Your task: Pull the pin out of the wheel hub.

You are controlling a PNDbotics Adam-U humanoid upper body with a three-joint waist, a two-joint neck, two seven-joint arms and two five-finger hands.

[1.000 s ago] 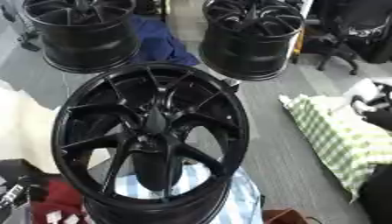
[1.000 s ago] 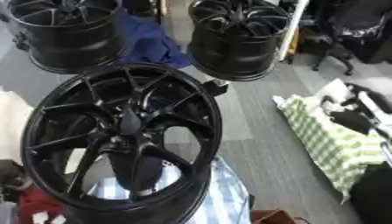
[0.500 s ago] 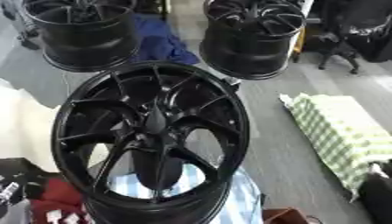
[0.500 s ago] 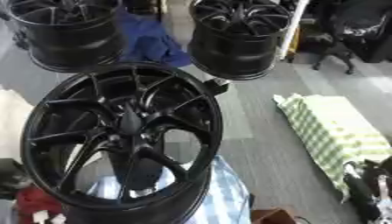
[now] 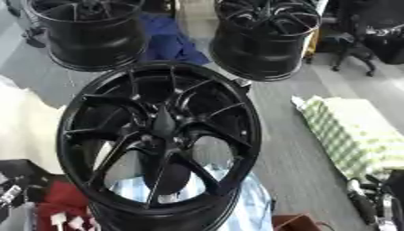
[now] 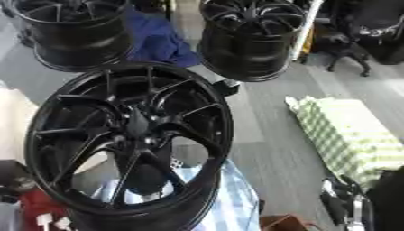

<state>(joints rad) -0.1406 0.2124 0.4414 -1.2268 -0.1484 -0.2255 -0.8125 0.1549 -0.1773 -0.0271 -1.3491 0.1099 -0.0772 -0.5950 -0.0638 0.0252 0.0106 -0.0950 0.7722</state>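
While the hub [image 5: 162,144] stands tilted at centre, its spokes meeting at a dark middle, no pin can be made out there. The right hand [image 6: 347,208] shows only as a dark shape in the lower right corner, well apart from the hub; I cannot tell how its fingers are set. The left hand is at the lower left edge. A reach from there risks knocking the rim or snagging a spoke, tipping the hub, since the pin is unlocated

Grey floor [image 5: 280,131], apparently under black wheels [image 5: 260,36].
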